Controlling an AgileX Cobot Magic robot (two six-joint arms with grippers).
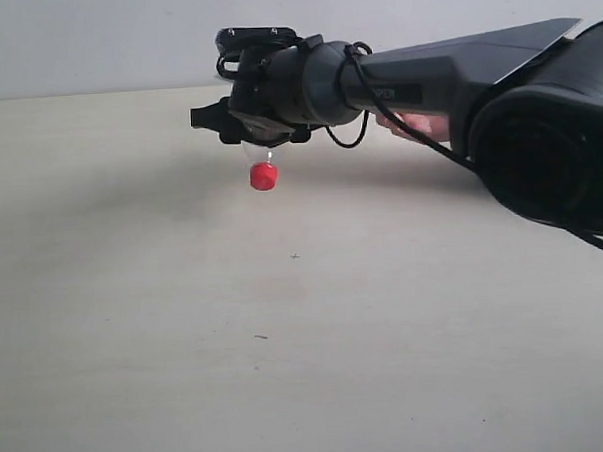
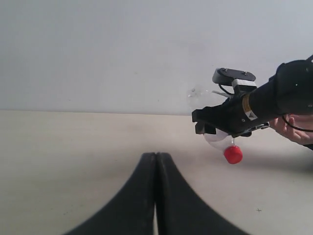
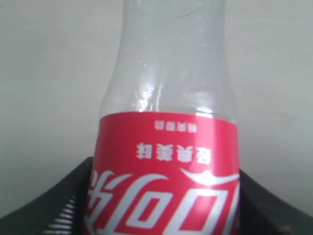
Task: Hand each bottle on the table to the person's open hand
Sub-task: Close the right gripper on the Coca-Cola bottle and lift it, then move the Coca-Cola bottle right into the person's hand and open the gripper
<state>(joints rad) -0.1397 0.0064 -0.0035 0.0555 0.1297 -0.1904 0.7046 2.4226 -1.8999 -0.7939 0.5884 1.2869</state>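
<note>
Two black jaws of the right gripper (image 1: 249, 126) press on the bottle (image 3: 166, 147), one at each side of its label, so the gripper is clamped on it. The bottle hangs under the gripper with its red cap (image 1: 263, 176) pointing down and slightly tilted, held in the air, clear of the table (image 1: 136, 343). Its body is clear plastic and looks empty, with a narrowing shoulder. The red label (image 3: 161, 191) wraps it and carries white script and small white characters.

Behind the right arm, a hand (image 1: 427, 128) shows only as a strip of bare skin. It is near the arm and apart from the bottle; how the palm is turned cannot be told.

The left gripper (image 2: 156, 161) sits high over the table, well apart from the bottle, with its two fingers pressed together and nothing between them.

The table is wide, pale beige and matte, with a few tiny dark specks and a soft shadow under the arm. A plain light grey wall (image 1: 73, 46) rises behind its far edge.
</note>
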